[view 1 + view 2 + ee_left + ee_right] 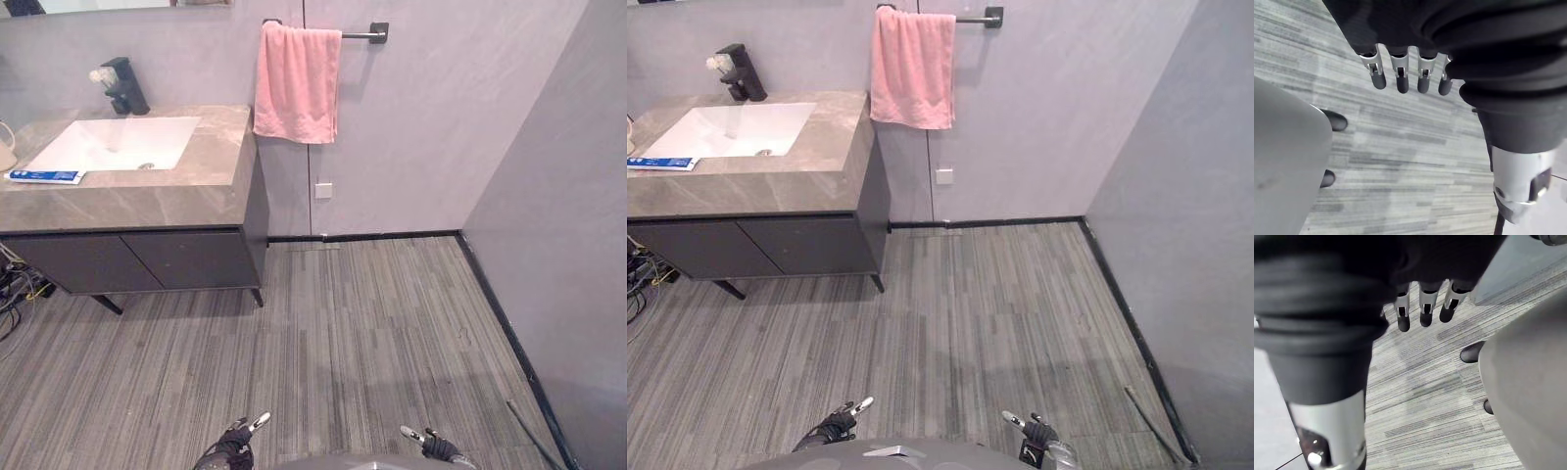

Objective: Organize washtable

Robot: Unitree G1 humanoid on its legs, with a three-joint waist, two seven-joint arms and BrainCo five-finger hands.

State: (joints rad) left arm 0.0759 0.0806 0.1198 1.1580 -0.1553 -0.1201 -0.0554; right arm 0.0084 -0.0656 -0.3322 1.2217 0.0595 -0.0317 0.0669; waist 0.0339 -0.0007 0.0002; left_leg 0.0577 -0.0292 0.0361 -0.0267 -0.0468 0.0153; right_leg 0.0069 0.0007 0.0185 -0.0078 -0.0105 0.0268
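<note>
Far left, the washtable (147, 201) stood against the wall, with a blue-and-white flat pack (44, 176) lying on its counter at the front corner of the white basin (118, 142) and the black tap (124, 86) behind. Right of it, a pink towel (298, 83) hung on the rail. Down low, well apart from the counter, the left hand (238, 433) and right hand (434, 446) hung over the floor, fingers straight, holding nothing.

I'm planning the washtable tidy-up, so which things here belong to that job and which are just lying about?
Job: washtable, sink, tap, blue box on the counter, towel on its rail.
Lying about: socket, rod on the floor.
</note>
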